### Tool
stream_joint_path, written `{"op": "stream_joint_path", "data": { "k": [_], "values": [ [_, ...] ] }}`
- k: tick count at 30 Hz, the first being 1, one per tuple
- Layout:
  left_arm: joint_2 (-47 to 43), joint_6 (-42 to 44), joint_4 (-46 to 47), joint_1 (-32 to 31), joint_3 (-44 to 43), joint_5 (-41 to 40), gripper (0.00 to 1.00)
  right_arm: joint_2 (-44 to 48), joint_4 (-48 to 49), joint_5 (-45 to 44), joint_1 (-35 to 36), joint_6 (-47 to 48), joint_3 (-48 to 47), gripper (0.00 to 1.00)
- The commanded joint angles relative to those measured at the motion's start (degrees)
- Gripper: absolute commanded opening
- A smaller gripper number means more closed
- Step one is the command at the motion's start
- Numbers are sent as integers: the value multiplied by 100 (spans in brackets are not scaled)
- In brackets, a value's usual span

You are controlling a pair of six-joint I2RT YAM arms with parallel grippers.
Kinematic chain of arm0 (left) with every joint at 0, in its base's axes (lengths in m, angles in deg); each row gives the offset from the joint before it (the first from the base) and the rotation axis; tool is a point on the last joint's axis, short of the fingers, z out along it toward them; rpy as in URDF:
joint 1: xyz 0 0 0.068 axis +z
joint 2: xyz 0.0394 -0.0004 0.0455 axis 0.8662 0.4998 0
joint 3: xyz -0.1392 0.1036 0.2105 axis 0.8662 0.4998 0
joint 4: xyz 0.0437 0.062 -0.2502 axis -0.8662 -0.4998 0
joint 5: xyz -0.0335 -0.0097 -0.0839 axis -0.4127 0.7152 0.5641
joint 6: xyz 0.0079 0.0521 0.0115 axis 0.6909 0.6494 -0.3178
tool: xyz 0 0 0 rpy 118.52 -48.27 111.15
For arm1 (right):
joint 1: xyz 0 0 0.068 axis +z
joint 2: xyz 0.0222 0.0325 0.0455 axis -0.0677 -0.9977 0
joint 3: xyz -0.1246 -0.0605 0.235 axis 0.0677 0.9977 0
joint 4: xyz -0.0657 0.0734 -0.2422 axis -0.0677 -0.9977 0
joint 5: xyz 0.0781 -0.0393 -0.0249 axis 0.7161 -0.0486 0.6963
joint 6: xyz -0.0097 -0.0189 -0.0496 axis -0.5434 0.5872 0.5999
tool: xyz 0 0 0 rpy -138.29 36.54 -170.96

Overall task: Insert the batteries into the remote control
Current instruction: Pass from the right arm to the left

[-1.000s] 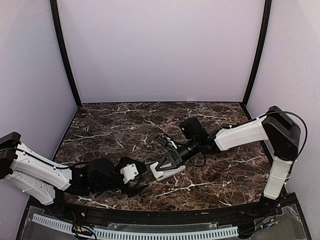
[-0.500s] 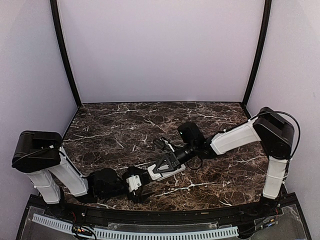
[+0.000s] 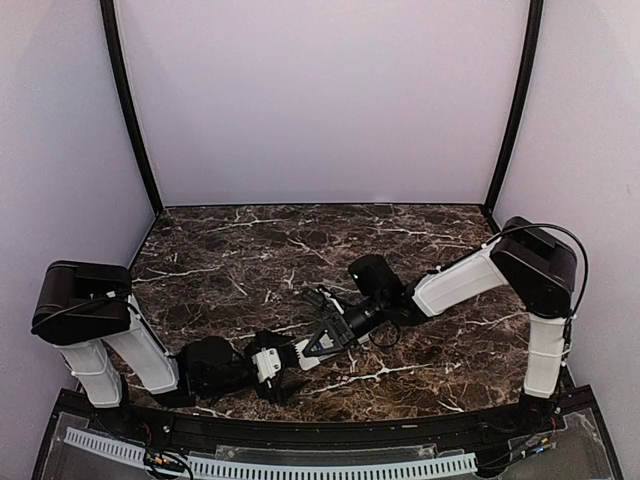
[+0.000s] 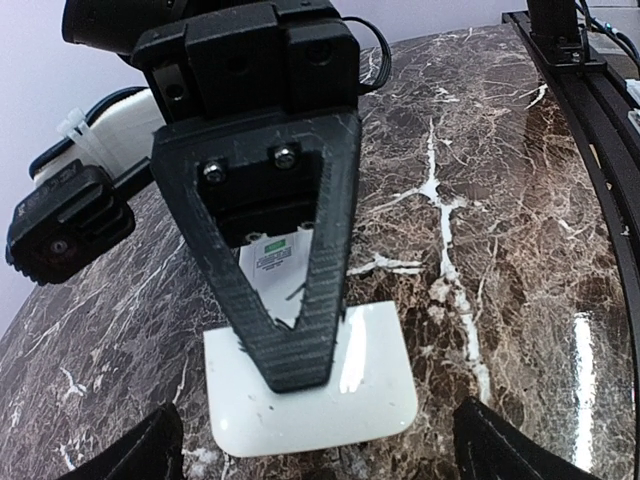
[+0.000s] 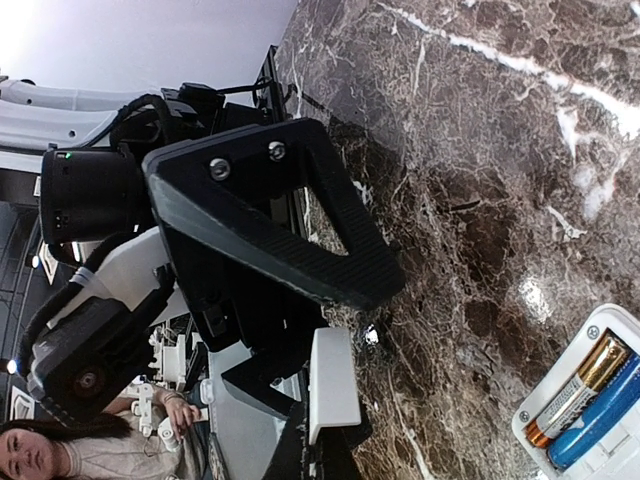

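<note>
White remote (image 3: 309, 357), right pincer (image 3: 322, 338) on it, left pincer (image 3: 284, 358) beside

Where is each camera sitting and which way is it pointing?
Top external: above and behind the bases, looking down on the table; both arms, left gripper and right gripper show.
Left wrist: low over the table, facing the remote control and the right gripper; own fingertips at bottom corners.
Right wrist: rolled sideways, facing the left gripper; batteries at lower right; own fingers hard to pick out.
Shared: wrist views face each other; all see the remote control.
</note>
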Motion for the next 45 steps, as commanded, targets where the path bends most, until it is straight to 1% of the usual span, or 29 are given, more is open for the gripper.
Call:
{"op": "stream_joint_path", "data": {
  "k": [1, 3, 5, 7, 12, 14, 22, 29, 32, 33, 35, 37, 38, 45],
  "values": [
    [-29, -149, 1131, 28, -17, -35, 92, -178, 304, -24, 98, -110, -3, 0],
    [-29, -172, 1089, 28, -37, -38, 88, -179, 323, -28, 97, -130, 1, 0],
    [-41, -221, 1045, 28, -47, -44, 81, -173, 330, -36, 98, -129, 11, 0],
    [-55, -277, 976, 28, -74, -44, 77, -173, 344, -55, 99, -142, 19, 0],
    [-72, -360, 815, 28, -130, -5, 74, -232, 560, -21, 99, -321, 12, 0],
    [-85, -361, 790, 28, -137, -25, 71, -264, 653, 2, 99, -381, 10, 0],
    [-124, -424, 727, 28, -130, -67, 54, -269, 681, -9, 99, -399, 36, 0],
    [-204, -515, 653, 28, -88, -133, 46, -262, 660, -40, 87, -411, 37, 0],
    [-300, -637, 326, 28, -143, -247, 42, -247, 625, -86, 83, -405, 25, 0],
    [-393, -684, 166, 28, -169, -351, 42, -219, 599, -116, 75, -391, 23, 2],
    [-574, -850, -441, 28, -312, -409, 40, -154, 475, -199, 44, -314, 22, 12],
    [-767, -1052, -1212, 28, -418, -363, 39, -43, 264, -311, -7, -192, 4, 19],
    [-875, -1098, -1355, 28, -456, -347, 39, 13, 133, -381, -37, -125, -5, 21],
    [-1246, -1408, -2417, 36, -509, -380, 38, 480, -937, -773, -366, 437, -113, 29]
  ]
}}
